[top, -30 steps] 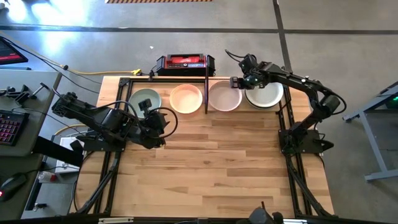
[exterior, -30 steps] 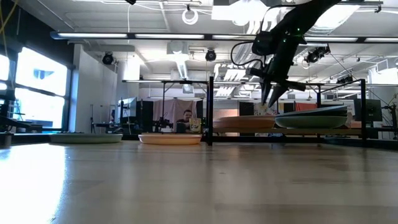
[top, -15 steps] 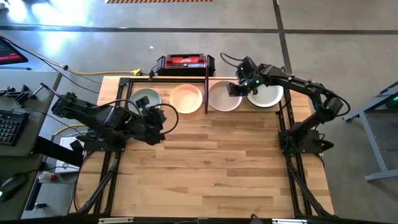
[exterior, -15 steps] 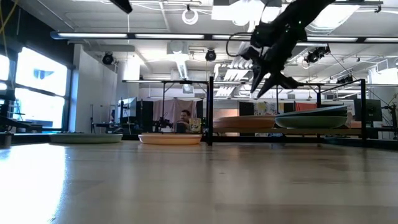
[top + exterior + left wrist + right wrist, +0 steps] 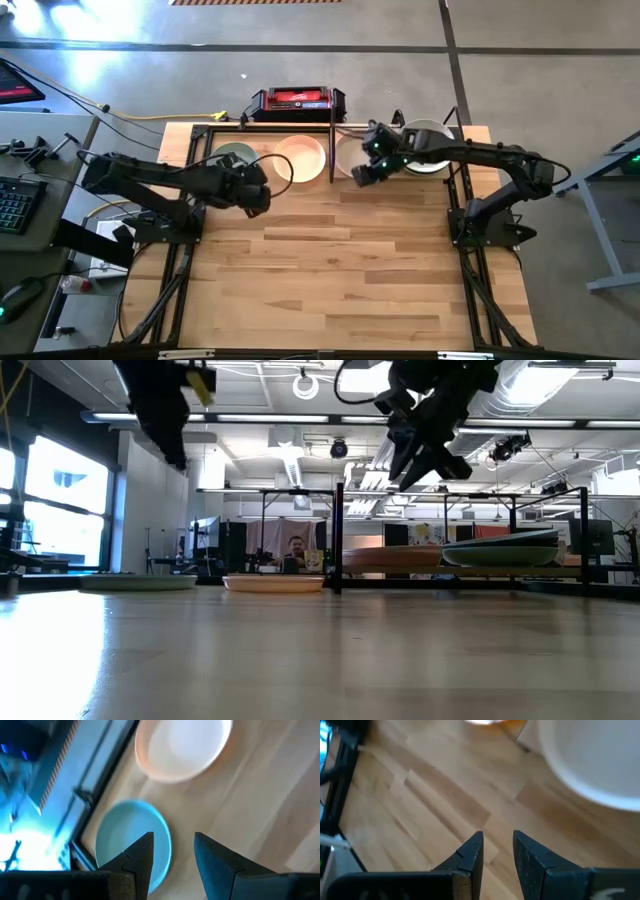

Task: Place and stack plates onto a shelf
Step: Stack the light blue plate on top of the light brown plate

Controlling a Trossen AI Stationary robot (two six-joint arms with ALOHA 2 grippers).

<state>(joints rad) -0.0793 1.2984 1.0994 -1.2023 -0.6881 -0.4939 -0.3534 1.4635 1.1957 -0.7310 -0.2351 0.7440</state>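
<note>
Plates sit in a row along the shelf [image 5: 331,140] at the desk's [image 5: 330,260] top edge, partly hidden by both arms. The right hand [image 5: 362,173] and left hand [image 5: 256,197] hover empty, fingers slightly apart.

— What carries everything?
— A light wooden desk [image 5: 340,260], planked, most of its surface bare.
— And what lies on it?
— Along the far edge, a row of plates inside a thin black shelf frame [image 5: 332,140]: a pale green plate [image 5: 228,155], a cream-pink one [image 5: 300,155] beside it, then past the upright divider a dull pink plate [image 5: 348,152] and a stack with a white one [image 5: 428,135] on top.
</note>
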